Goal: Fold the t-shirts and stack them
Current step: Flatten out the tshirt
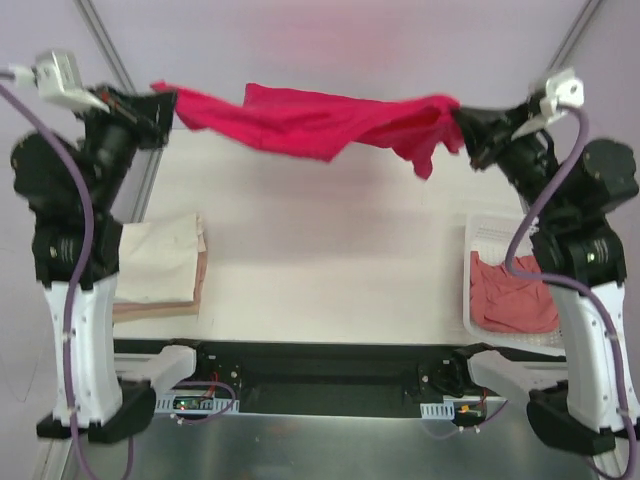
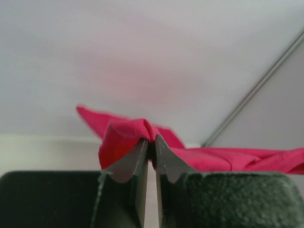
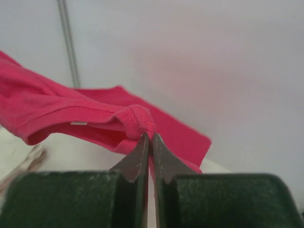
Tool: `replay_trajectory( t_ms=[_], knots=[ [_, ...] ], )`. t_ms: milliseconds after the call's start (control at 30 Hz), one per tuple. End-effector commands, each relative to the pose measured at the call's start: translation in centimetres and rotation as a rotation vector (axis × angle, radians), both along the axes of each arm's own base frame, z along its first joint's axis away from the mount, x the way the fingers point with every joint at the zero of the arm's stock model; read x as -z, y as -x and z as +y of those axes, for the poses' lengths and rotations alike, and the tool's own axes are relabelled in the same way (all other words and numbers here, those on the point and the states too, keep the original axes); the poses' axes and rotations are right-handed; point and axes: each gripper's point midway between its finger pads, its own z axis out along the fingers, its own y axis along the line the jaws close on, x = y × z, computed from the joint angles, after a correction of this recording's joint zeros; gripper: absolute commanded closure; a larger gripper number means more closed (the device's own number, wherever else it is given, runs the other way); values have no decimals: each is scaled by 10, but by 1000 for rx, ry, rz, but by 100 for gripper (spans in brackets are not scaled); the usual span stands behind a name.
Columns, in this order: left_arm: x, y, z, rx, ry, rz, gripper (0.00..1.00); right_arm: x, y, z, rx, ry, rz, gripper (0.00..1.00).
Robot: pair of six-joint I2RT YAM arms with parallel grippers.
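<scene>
The crimson-pink t-shirt [image 1: 310, 120] hangs stretched in the air between both grippers, high over the far side of the table. My left gripper [image 1: 168, 105] is shut on its left end [image 2: 126, 135]. My right gripper [image 1: 462, 125] is shut on its right end, pinching a hemmed edge [image 3: 135, 118]. A folded cream-white t-shirt [image 1: 158, 258] lies at the table's left edge on top of a folded tan-brown cloth [image 1: 200, 272]. A salmon-pink t-shirt [image 1: 510, 295] lies crumpled in the basket on the right.
A white plastic mesh basket [image 1: 480, 235] stands at the table's right edge beside the right arm. Grey walls with metal frame bars [image 1: 105, 40] stand behind the table.
</scene>
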Motion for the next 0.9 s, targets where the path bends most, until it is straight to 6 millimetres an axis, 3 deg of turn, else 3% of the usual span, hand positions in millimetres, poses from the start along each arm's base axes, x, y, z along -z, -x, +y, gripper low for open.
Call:
replay_trajectory(
  t_ms=[0,33,67,100,133,167,200,233,267,300,333,367,500,700,867],
  knots=[
    [130,17,8,-44,40,243,87,137,26,23,-181,117,300,94],
    [207,12,6,-46,62,407,86,158,39,20,-184,115,360,91],
    [224,31,2,-25,96,415,85,190,43,20,-180,93,476,87],
    [292,35,-3,-14,157,570,84,247,51,19,-170,107,654,83],
    [316,43,-7,3,178,613,64,275,59,18,-164,104,752,80],
    [331,58,-12,32,201,627,63,300,69,18,-164,106,856,69],
    [376,67,-15,25,251,734,65,329,86,13,-153,122,985,64],
    [392,74,-15,22,265,763,63,363,97,9,-130,132,1106,56],
    [396,81,-13,11,278,747,48,375,102,7,-112,131,1153,29],
    [407,82,-7,-37,297,765,32,385,103,3,-80,128,1180,9],
    [408,85,-4,-49,295,761,20,391,104,2,-69,129,1195,3],
    [406,87,-2,-59,290,755,1,393,105,1,-63,127,1205,3],
    [398,86,-4,-47,285,770,1,391,98,-2,-16,109,1202,3],
    [412,75,-18,9,285,894,1,398,84,7,-5,56,1216,3],
    [413,60,-42,79,251,895,1,423,66,6,105,80,1285,3]
  ],
)
